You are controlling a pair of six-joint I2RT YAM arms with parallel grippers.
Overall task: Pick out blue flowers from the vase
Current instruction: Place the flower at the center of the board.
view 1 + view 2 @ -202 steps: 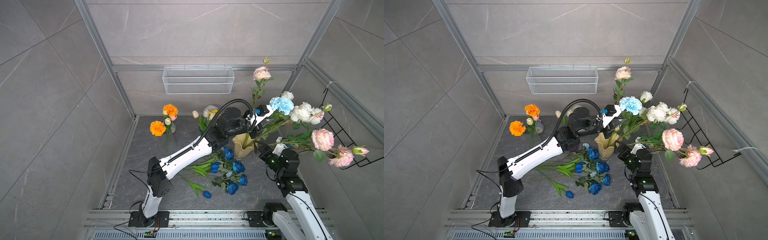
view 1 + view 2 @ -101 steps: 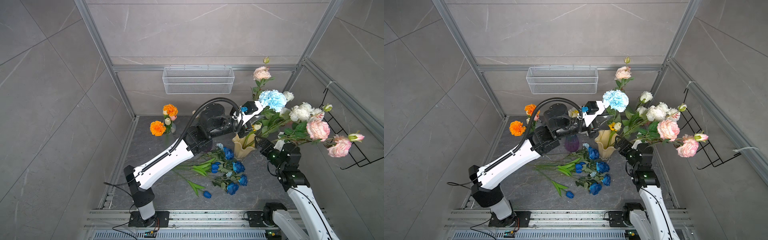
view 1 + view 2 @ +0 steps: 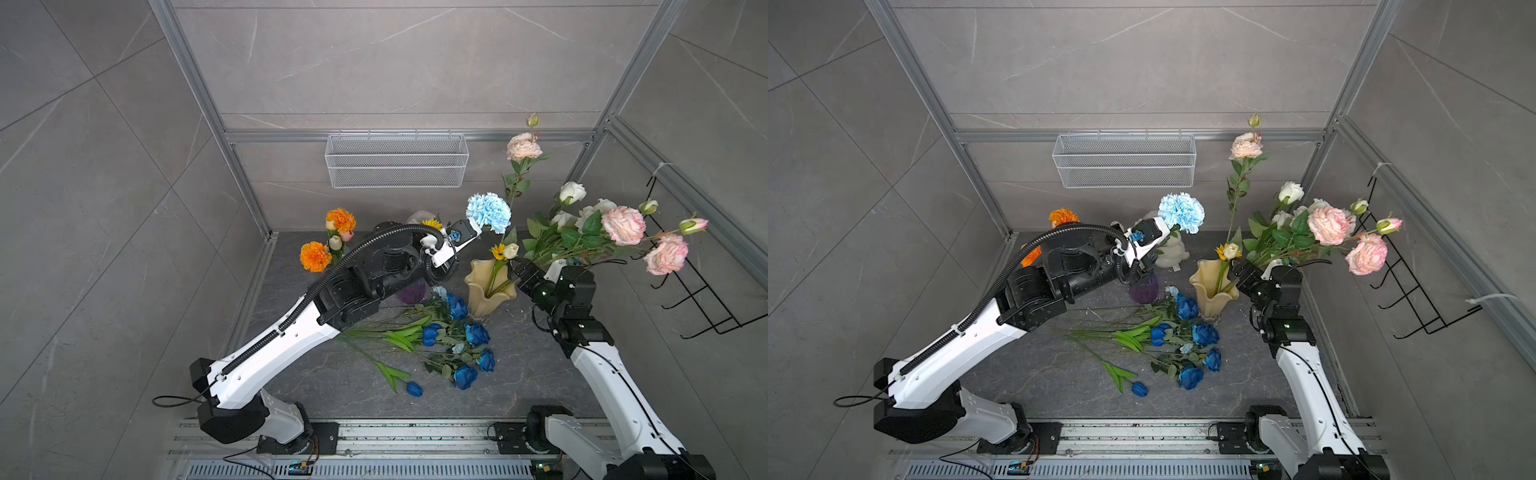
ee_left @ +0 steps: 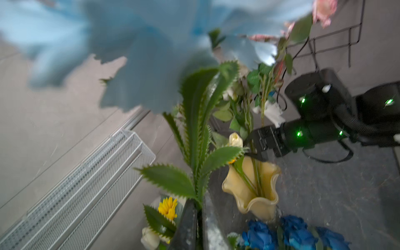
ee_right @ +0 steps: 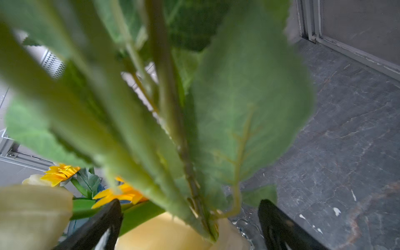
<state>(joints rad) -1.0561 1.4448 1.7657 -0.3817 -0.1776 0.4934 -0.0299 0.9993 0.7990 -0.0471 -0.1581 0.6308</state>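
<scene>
Carnation (image 3: 489,211): now clear of the vase (image 3: 486,293); extraction done, we judge.
Left gripper (image 4: 200,225): clamped on its stem.
Right gripper (image 5: 190,227): jaws newly spread wide.

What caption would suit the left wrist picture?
Shut fingers hold a pale blue carnation beside the yellow vase.

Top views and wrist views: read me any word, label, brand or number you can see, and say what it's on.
None readable. The yellow vase and wire basket show no lettering; the small board on the front rail is too small to read.
</scene>
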